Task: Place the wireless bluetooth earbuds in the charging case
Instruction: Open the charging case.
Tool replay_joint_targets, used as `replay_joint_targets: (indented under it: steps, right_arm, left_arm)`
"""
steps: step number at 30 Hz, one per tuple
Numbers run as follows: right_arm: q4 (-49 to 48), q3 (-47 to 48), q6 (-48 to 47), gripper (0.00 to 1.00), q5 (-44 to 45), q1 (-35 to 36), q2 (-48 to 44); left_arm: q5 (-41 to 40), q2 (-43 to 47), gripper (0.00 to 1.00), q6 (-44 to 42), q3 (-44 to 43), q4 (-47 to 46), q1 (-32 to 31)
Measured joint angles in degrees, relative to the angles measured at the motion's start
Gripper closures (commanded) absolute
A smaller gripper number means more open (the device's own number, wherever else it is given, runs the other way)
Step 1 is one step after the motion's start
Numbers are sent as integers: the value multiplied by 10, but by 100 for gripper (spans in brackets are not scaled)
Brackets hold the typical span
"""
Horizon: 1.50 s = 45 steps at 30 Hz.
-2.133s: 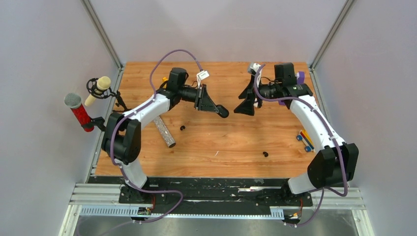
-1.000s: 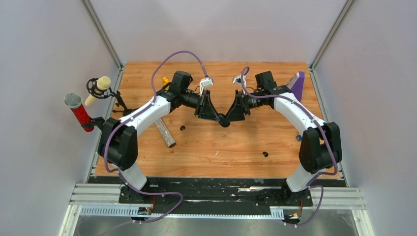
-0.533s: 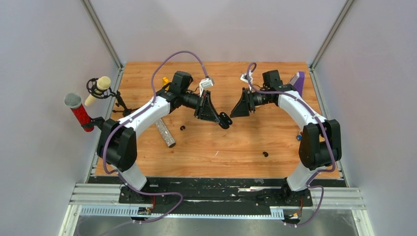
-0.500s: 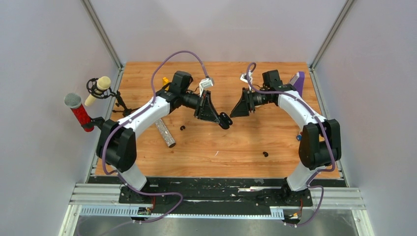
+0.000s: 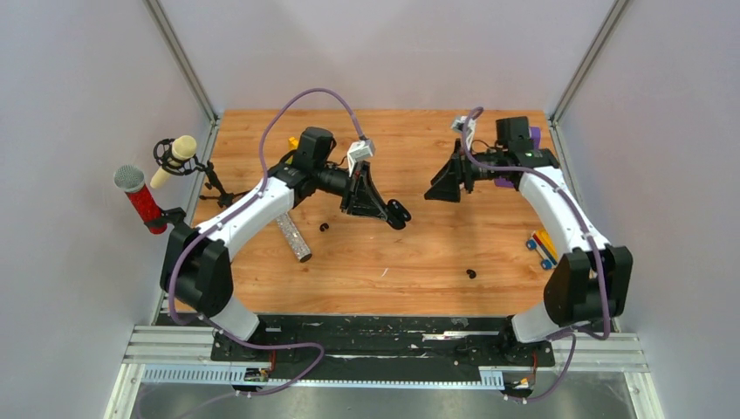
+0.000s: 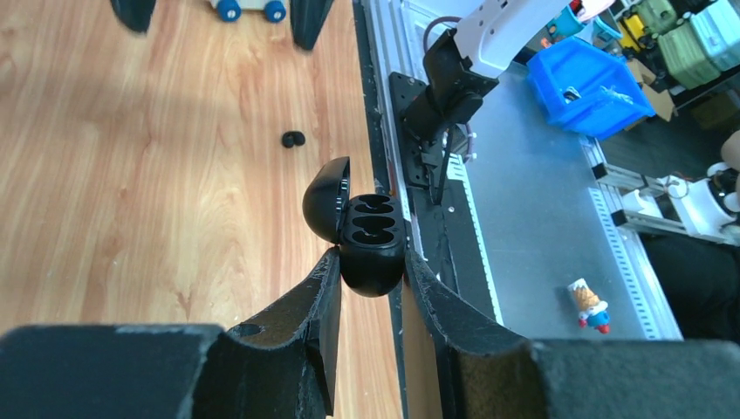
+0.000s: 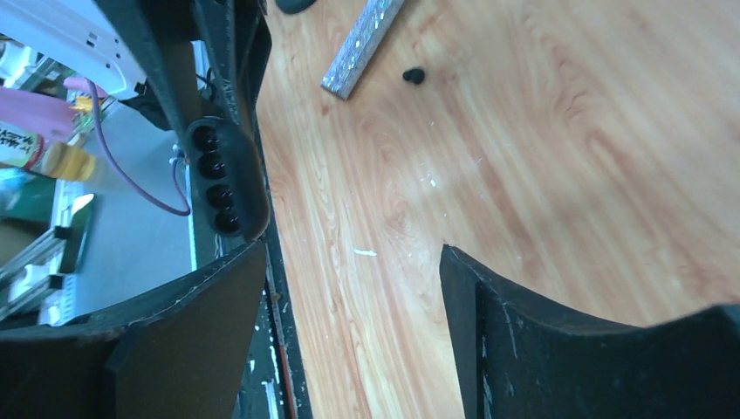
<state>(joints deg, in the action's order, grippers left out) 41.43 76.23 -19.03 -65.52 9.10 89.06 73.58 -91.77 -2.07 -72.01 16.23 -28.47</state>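
Wooden surface [image 5: 419, 253] under the rig, and nearest the arm bases I've got one small rounded black earbud [image 5: 471, 273] lying alone on the boards. Further in and to the left, a second black earbud [image 5: 325, 228] sits near a silvery glittered bar [image 5: 292, 234]. Past those, my left pincer [image 6: 371, 262] is clamped narrow on the glossy black charging case [image 6: 373, 236], lid flipped back, both wells looking empty. Farthest off, my right pincer [image 7: 353, 253] hangs wide apart with nothing in it, well clear of either bud. My read: handing the case over to the right pincer is the step in hand. I'd bring the right arm across to the case in the left pincer, and close the jaws on its body so it doesn't fall. Meanwhile I'd hold the left arm steady, wells turned toward the incoming arm.
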Motion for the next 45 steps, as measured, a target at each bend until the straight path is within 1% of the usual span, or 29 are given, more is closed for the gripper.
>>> replay_joint_targets:
  steps: [3,6,9,12,19,24,30,34,37,39,42,44,45]
  right_arm:
    - [3,0,-18,24,-22,-22,-50]
    - [4,0,-28,24,-51,-11,-78]
    - [3,0,-35,26,-62,23,-75]
    - [3,0,-36,33,-63,54,-59]
    - [3,0,-43,41,-54,97,-38]
    - [1,-2,-48,43,-52,103,-39]
    - [0,-15,-56,46,-62,90,-50]
    - [-1,-25,-61,57,-66,83,-53]
    - [-1,-28,-63,71,-67,80,-53]
    - [-1,-28,-64,81,-69,80,-53]
    - [-1,-28,-64,90,-72,80,-53]
    - [0,-28,-63,97,-70,78,-53]
    - [0,-28,-62,100,-70,78,-53]
  left_arm:
    - [-4,33,100,7,24,-30,0]
    - [-6,49,100,22,28,-62,0]
    - [-6,50,100,36,28,-84,-1]
    - [-6,50,99,46,29,-94,-4]
    - [-5,50,99,65,30,-114,-8]
    - [-5,50,100,71,31,-118,-8]
    - [-5,51,100,73,31,-119,-8]
    - [-5,53,100,73,31,-120,-8]
    - [-5,54,100,73,31,-121,-8]
    - [-5,54,100,73,31,-121,-8]
    - [-5,55,97,73,31,-122,-7]
    - [-5,56,84,73,31,-124,-8]
    - [-6,56,68,73,31,-125,-8]
